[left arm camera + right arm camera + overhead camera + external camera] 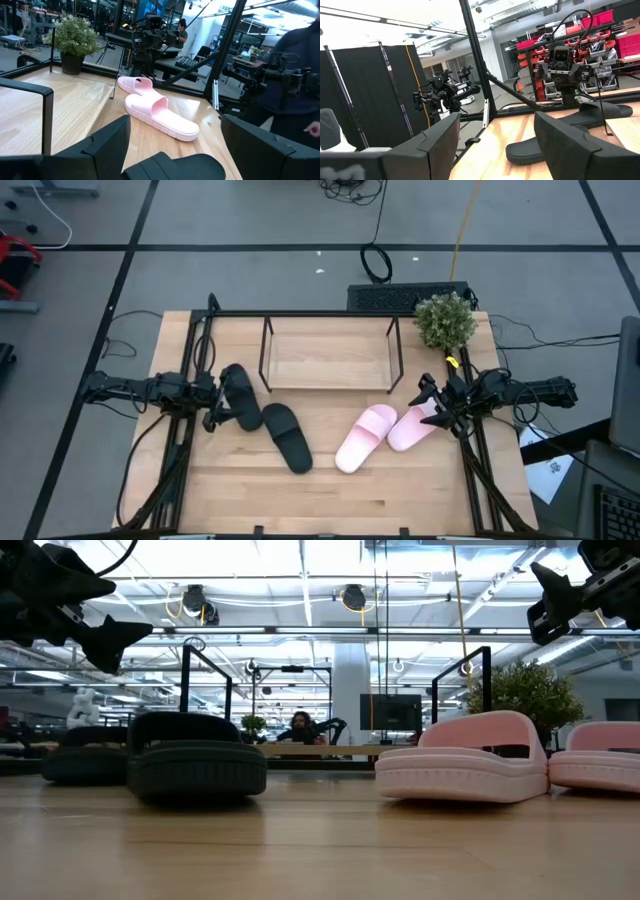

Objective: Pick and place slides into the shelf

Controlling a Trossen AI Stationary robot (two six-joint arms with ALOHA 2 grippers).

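Lying loose on the table (330,500), all four slides (287,437) unplaced, shelf (330,360) bare, left gripper (212,403) and right gripper (432,404) spread wide, empty.

Two black slides (265,425) and two pink slides (388,433) lie on the table (330,500) before the shelf (330,352), between the left gripper (212,402) and right gripper (432,402).
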